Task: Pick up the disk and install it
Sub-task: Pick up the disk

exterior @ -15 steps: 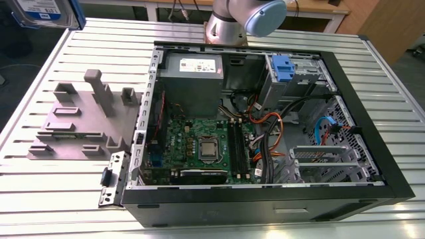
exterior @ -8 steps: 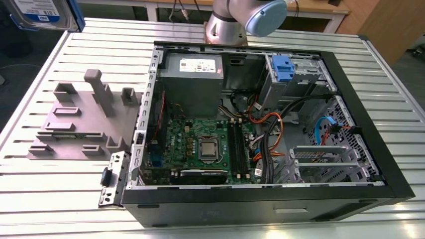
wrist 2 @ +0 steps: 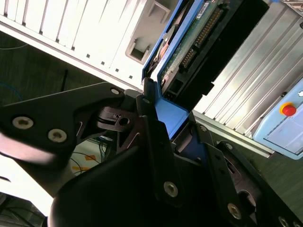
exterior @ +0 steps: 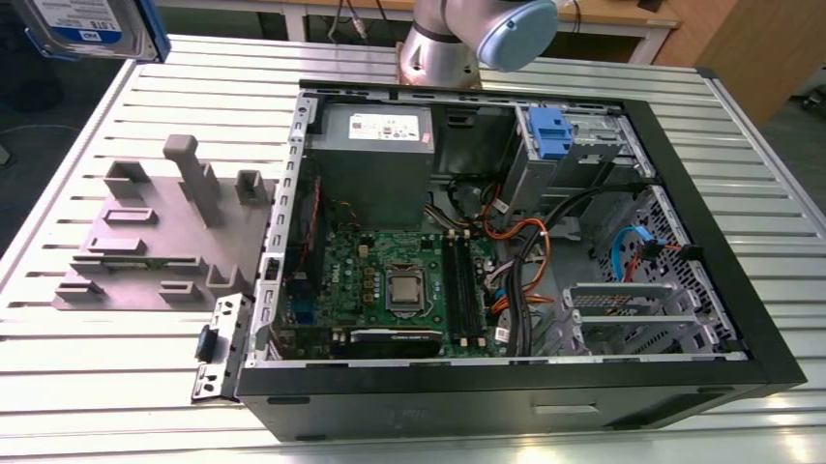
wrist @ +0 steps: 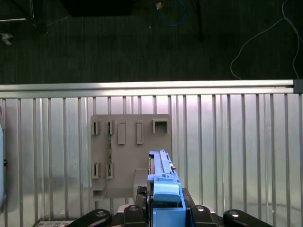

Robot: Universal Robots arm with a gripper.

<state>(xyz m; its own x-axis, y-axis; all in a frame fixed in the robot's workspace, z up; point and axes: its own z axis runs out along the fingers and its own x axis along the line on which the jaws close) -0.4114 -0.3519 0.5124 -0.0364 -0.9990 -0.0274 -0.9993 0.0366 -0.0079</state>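
The gripper [wrist 2: 173, 124] is clamped on the disk [exterior: 85, 24] by its blue bracket, high over the grey holder [exterior: 155, 237], well apart from the computer case [exterior: 516, 391]. Carrying it well likely needs a firm, untilted hold.

The black end effector [wrist 2: 171, 116] clamps the disk [wrist 2: 199, 33] by its blue bracket [wrist 2: 174, 122], with a finger [wrist 2: 150, 118] against each side. The disk's green circuit board and connector row face the camera. Beyond the disk lies the ribbed metal bench [wrist 2: 71, 23], with a grey slotted block [wrist 2: 142, 33] just beside the disk. A pale box [wrist 2: 284, 132] with a red button [wrist 2: 287, 109] sits well apart from the disk.
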